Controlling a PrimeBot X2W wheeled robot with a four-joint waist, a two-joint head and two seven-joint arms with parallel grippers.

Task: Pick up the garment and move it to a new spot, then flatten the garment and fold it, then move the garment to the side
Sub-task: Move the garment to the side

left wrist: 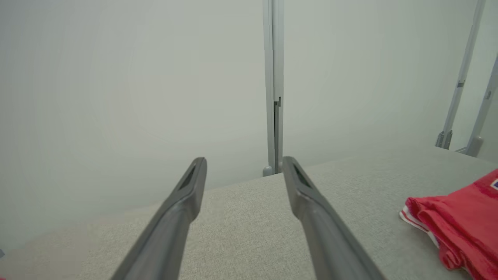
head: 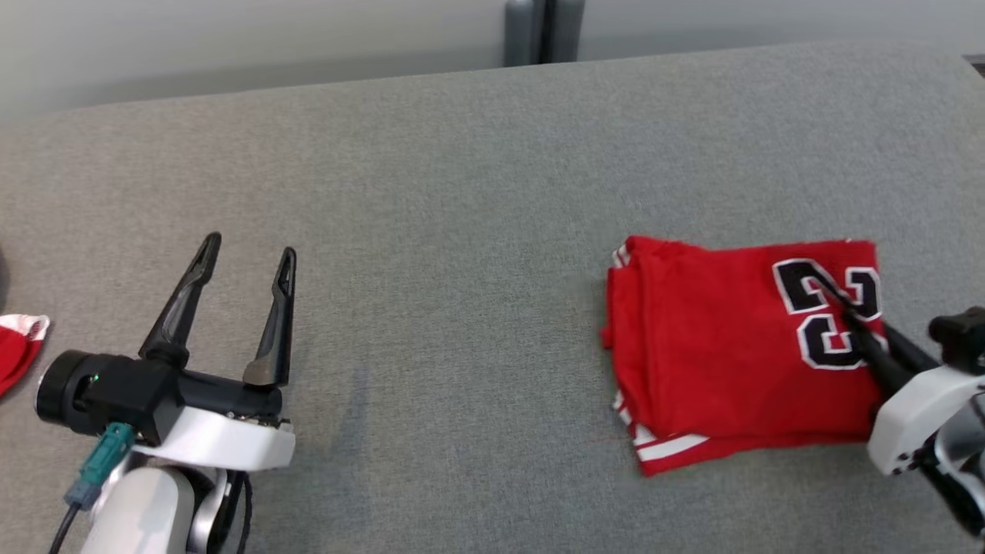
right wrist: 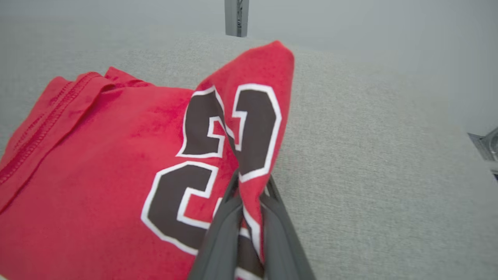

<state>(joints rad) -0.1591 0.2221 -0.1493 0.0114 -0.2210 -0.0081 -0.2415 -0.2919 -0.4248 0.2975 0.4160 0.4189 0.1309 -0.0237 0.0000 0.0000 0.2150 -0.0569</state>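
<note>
The garment (head: 716,346) is a red jersey with black, white-edged numbers, lying folded on the right part of the grey table (head: 462,192). My right gripper (head: 835,296) reaches in from the right and is shut on the jersey's right edge at the numbers. In the right wrist view the pinched fold of the garment (right wrist: 97,155) stands up between the fingers of the right gripper (right wrist: 251,182). My left gripper (head: 250,248) is open over bare table at the lower left, far from the jersey. The left wrist view shows the left gripper (left wrist: 243,161) holding nothing and the garment (left wrist: 463,221) at the right.
A second piece of red and white cloth (head: 19,346) lies at the table's far left edge. A grey post (head: 542,31) stands behind the table's far edge, against a pale wall. Metal frame legs (left wrist: 463,77) stand beyond the table's right end.
</note>
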